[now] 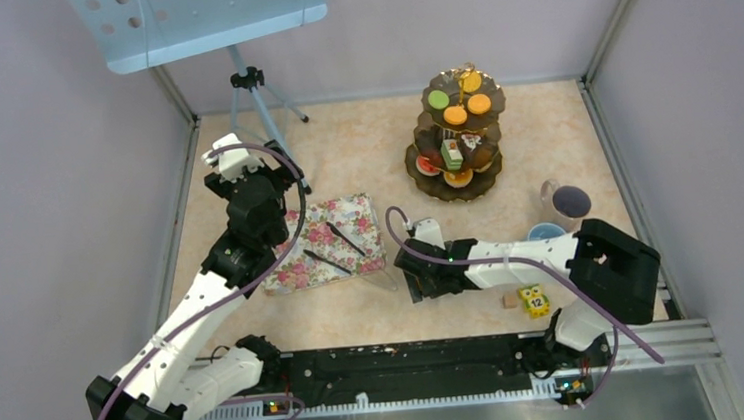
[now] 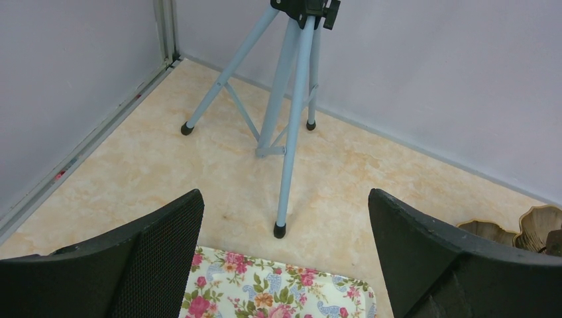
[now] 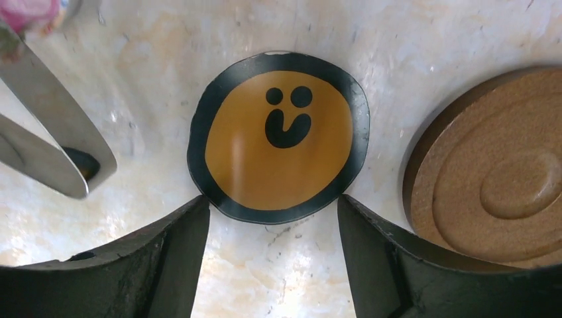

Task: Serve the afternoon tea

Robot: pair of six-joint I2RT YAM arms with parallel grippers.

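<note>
Near the middle of the marbled cream table (image 1: 364,160), the right gripper (image 3: 270,202) is spread wide and points down at a slant over a flat orange round with a black rim and a smiling face (image 3: 278,146). Being round, it has no long axis. It lies flat on the table, its two eyes toward the far side from the fingers and its near rim between the two fingertips; whether they touch it I cannot tell. A brown ridged saucer (image 3: 497,179) lies flat just beside it on one side. Shiny metal tongs (image 3: 40,132) slant across the table on the other.

At the far side stands the dark three-tier gold-trimmed stand (image 1: 413,167), upright. Its top tier holds a green round (image 1: 437,98) and orange rounds (image 1: 455,114). Tiny cake slices (image 1: 452,154) sit lower down, with a red round (image 1: 428,165) on the bottom tier. A light blue cup (image 1: 546,230) stands just behind the right forearm, and a grey mug with a dark inside (image 1: 570,201) is just beside it. A small yellow owl block (image 1: 534,302) sits near the right arm's base.

The left gripper (image 2: 285,195) is raised near the left wall, its fingers wide apart with nothing between them. It looks toward a light blue tripod (image 2: 291,119), with the far edge of a floral rectangular tray (image 2: 278,295) below it. Two dark slim utensils (image 1: 345,237) lie slanted on the tray.
</note>
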